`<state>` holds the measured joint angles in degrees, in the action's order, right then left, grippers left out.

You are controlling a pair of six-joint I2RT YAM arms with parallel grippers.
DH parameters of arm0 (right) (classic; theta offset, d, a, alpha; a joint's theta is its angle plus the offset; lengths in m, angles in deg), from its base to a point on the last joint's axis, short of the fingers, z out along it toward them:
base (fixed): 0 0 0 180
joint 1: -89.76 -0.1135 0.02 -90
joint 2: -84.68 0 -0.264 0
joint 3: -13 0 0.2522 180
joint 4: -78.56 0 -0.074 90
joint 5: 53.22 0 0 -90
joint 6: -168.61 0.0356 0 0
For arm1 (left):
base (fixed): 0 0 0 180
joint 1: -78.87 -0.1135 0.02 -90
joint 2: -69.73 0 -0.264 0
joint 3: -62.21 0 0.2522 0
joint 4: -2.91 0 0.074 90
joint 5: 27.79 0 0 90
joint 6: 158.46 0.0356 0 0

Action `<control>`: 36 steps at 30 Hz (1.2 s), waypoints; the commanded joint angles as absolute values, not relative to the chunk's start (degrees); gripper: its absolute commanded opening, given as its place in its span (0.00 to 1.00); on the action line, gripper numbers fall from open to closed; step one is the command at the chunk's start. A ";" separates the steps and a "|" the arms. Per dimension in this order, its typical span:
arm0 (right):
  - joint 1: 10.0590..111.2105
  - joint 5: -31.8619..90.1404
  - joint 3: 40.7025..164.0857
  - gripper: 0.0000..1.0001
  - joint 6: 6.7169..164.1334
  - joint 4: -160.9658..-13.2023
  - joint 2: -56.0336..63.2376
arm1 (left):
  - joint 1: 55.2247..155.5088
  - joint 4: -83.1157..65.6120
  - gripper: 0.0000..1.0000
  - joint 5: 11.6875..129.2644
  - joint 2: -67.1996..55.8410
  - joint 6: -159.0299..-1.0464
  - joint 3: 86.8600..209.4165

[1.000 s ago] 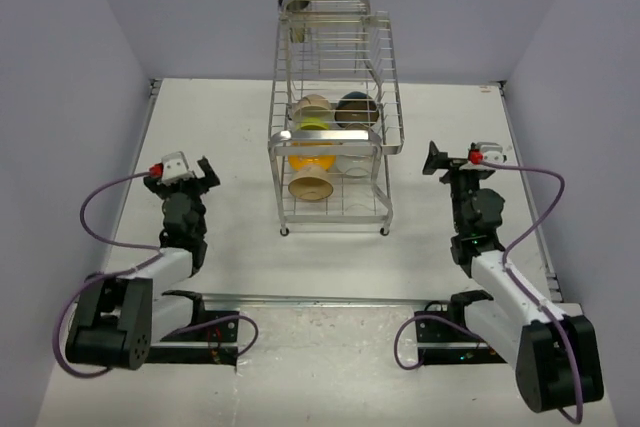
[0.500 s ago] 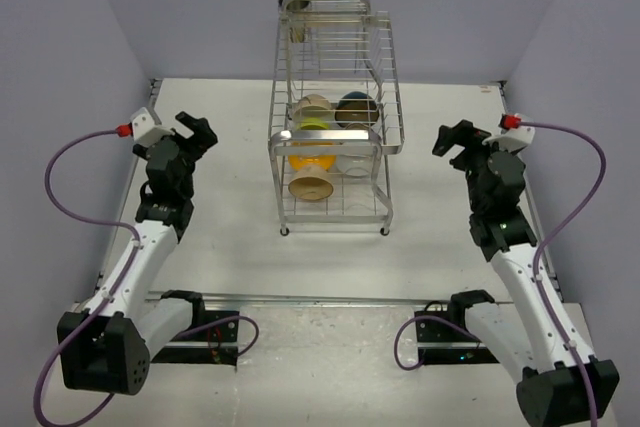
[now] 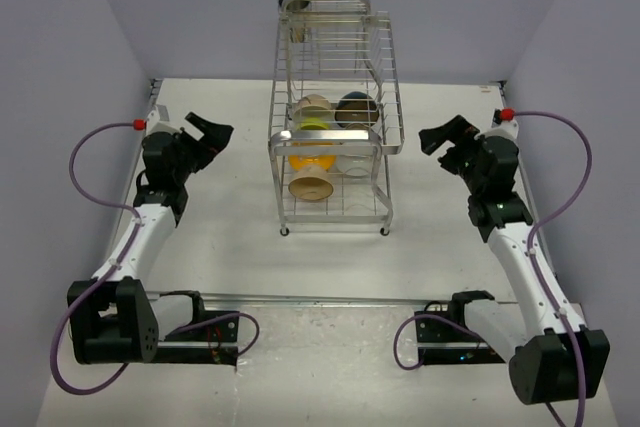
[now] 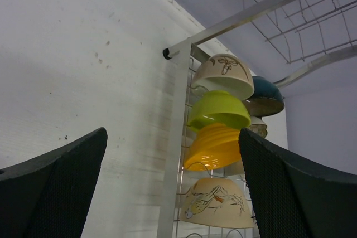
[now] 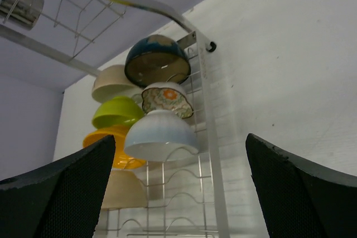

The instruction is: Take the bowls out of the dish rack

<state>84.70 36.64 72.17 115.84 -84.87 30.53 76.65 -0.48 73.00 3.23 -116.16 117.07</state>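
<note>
The tall chrome dish rack (image 3: 330,142) stands mid-table with several bowls on its lower tier. The left wrist view shows a cream bird bowl (image 4: 217,203), an orange bowl (image 4: 215,147), a lime bowl (image 4: 218,110), a cream bowl (image 4: 226,73) and a teal bowl (image 4: 266,97). The right wrist view shows a pale blue bowl (image 5: 160,135), a floral bowl (image 5: 166,100) and the teal bowl (image 5: 156,59). My left gripper (image 3: 212,133) is open, left of the rack, facing it. My right gripper (image 3: 440,137) is open, right of the rack, facing it. Both are empty.
A small metal cup (image 3: 297,19) hangs at the rack's top tier. Grey walls (image 3: 60,97) close in the white table (image 3: 230,217) on the left, right and back. Purple cables loop beside each arm.
My left gripper has risen and swung inward and my right has turned toward the rack, so that both open grippers now point at the rack's sides. The rack and bowls have not moved.
</note>
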 commanded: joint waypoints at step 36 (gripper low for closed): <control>72.98 23.77 70.80 0.73 173.52 -107.81 11.13 | 75.62 -9.54 0.97 75.48 -7.70 -127.87 130.90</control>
